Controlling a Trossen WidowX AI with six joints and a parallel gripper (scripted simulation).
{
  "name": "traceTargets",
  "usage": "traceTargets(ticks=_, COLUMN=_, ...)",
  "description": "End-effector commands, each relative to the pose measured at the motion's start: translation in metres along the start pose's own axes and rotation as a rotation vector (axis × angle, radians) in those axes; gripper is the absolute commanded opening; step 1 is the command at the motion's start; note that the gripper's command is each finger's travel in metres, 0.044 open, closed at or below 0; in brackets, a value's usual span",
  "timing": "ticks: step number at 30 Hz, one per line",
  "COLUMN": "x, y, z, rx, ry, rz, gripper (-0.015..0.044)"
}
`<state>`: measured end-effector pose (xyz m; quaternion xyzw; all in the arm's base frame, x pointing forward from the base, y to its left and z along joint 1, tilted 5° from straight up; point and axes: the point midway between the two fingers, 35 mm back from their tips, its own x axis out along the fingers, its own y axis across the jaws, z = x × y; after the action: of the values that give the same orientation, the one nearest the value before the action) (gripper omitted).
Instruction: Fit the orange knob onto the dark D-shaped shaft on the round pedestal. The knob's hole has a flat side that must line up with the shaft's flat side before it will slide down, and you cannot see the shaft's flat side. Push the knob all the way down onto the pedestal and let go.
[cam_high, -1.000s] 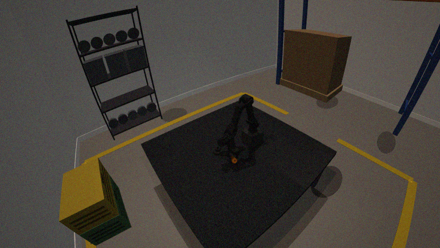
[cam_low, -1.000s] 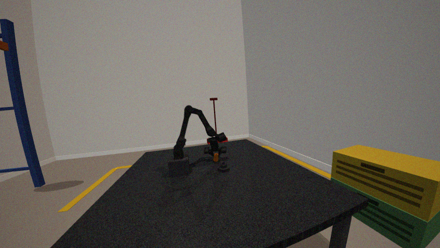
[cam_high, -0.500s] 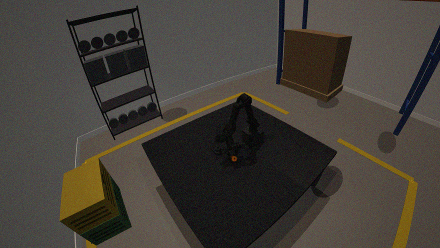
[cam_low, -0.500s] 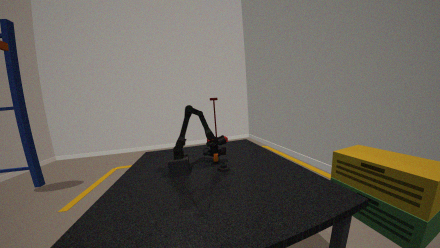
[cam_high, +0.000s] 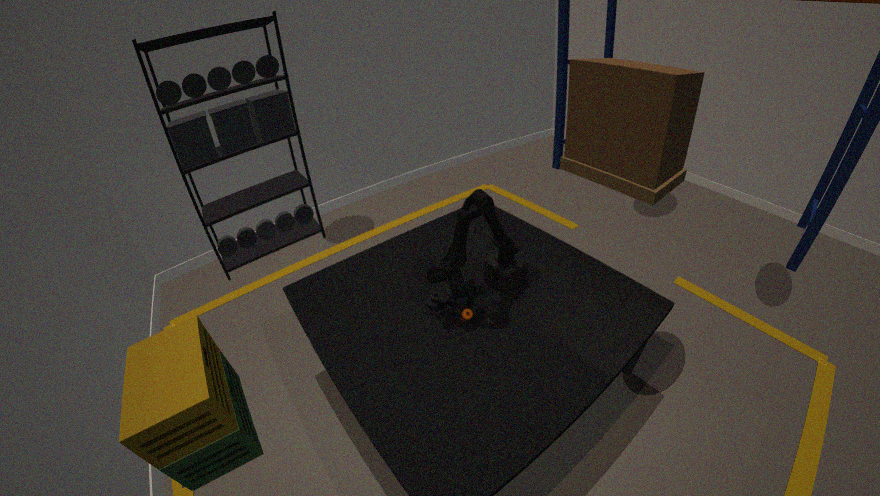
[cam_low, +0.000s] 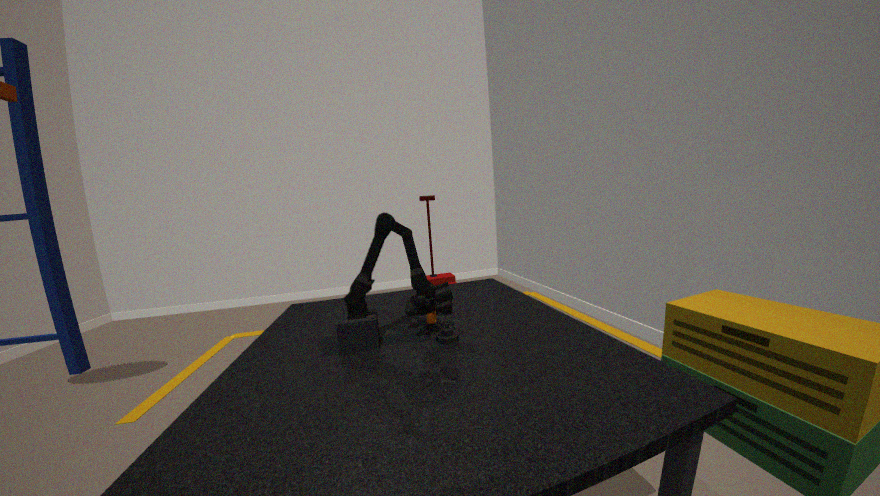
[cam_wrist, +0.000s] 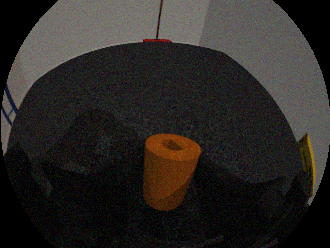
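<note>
The orange knob is between the fingers of my gripper, which is shut on it. In the wrist view the end face with the dark hole points up and the knob leans slightly. In the top view that face shows as a ring. The hole's flat side is too blurred to tell. The dark round pedestal stands just right of and nearer than the knob in the exterior view, apart from it. Its shaft is barely visible there. In the top view the pedestal is hard to make out against the dark gripper.
The black table carries the arm, whose base is left of the knob in the exterior view. Yellow and green crates, shelving and a large brown box stand around the table. A red object is beyond the far edge.
</note>
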<state>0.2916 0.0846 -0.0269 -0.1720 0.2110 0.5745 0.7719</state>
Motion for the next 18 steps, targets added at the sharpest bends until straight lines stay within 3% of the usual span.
traceTargets(ticks=1, x=-0.003, y=0.001, z=-0.004, rx=-0.002, ry=-0.072, rz=0.000, gripper=0.0179)
traceTargets(ticks=12, x=-0.010, y=0.002, z=-0.014, rx=-0.002, ry=-0.263, rz=0.000, gripper=0.0179)
traceTargets(ticks=18, x=-0.012, y=0.001, z=-0.013, rx=-0.002, ry=-0.209, rz=-0.001, gripper=0.0179)
